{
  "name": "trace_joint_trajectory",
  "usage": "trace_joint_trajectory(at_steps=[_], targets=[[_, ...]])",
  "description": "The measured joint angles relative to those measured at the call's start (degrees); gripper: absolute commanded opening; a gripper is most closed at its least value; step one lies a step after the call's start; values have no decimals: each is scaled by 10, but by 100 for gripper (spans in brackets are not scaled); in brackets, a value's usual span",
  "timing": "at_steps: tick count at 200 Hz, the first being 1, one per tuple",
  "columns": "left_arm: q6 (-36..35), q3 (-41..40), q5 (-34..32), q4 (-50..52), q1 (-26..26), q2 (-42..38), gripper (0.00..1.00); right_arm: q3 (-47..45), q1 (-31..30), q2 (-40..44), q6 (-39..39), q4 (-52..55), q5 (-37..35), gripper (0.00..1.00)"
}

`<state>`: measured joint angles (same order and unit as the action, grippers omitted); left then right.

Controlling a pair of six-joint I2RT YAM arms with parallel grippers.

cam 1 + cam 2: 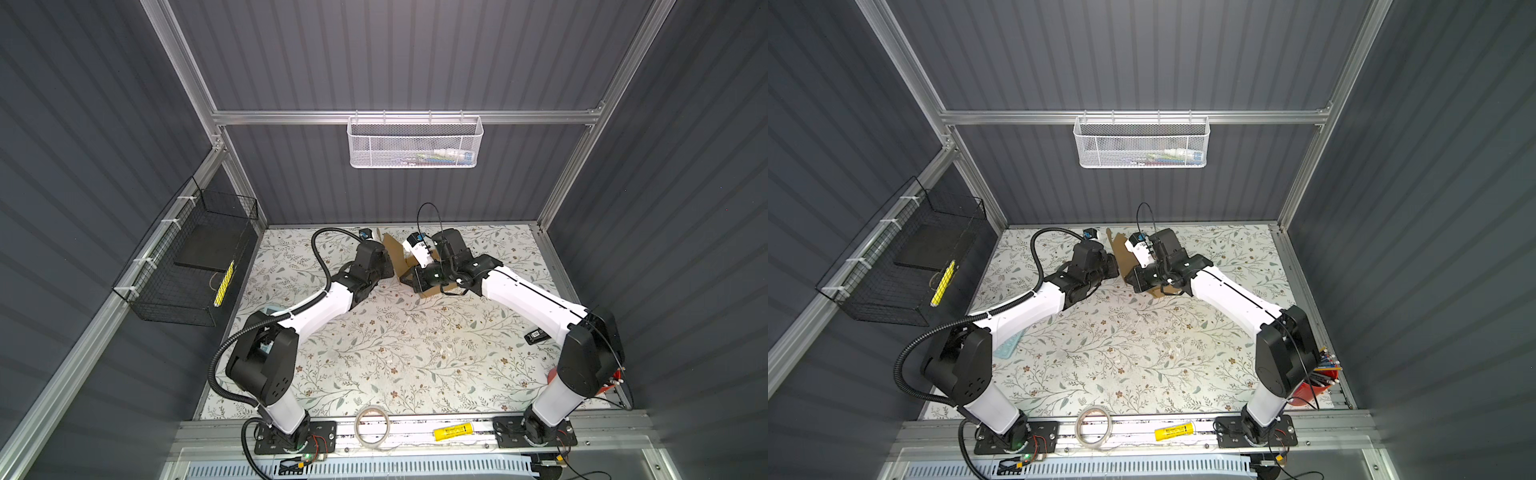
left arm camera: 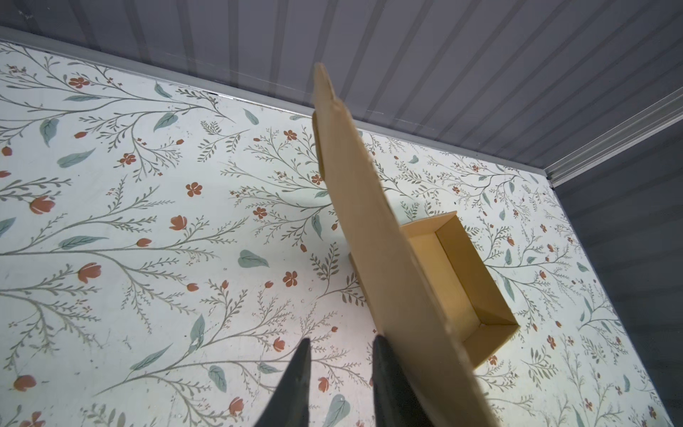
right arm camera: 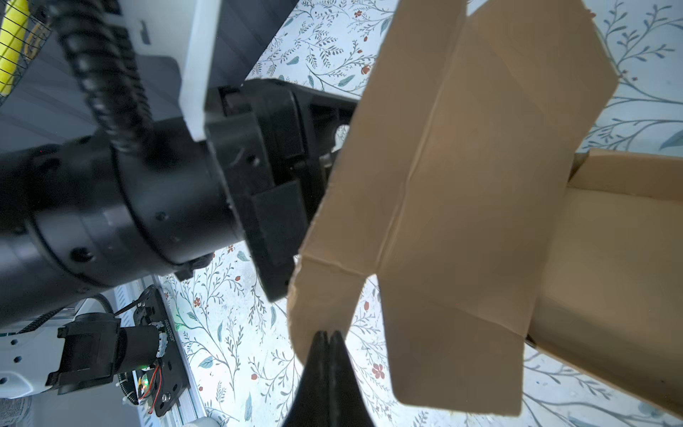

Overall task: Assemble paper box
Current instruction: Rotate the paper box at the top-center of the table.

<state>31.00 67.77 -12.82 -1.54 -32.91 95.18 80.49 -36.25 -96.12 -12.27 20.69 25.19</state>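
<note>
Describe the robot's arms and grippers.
The left arm and right arm have white shells and black joints. A corrugated black hose runs along the left; a thin black cable loops above the right. The left gripper and right gripper are black, tapering to points.

paper box (image 2: 458, 281) on table (image 1: 395, 353) rear; tape roll (image 1: 360, 422) front

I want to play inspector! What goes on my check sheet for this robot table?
Surface: flowery table, no spills seen.
Job's things: paper box, tray folded up, lid standing open.
Clutter: tape roll and yellow tube on the front rail; red cup of pencils in the near corner.
Grippers: left gripper open beside the lid; right gripper shut at the lid's small tab.
Cables: black hose along the left arm; thin wire looping above the right wrist.
Surroundings: white basket, black wire basket, grey walls.
</note>
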Motion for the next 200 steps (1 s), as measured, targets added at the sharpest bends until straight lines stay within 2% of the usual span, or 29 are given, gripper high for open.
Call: trace_joint_trajectory(at_steps=[99,200], targets=[[-6,27,23,-10,10,3,30,12,-16,0,-10,6,-31,3],[-12,49,61,46,33,3,47,-82,42,109,-23,-2,-70,5]])
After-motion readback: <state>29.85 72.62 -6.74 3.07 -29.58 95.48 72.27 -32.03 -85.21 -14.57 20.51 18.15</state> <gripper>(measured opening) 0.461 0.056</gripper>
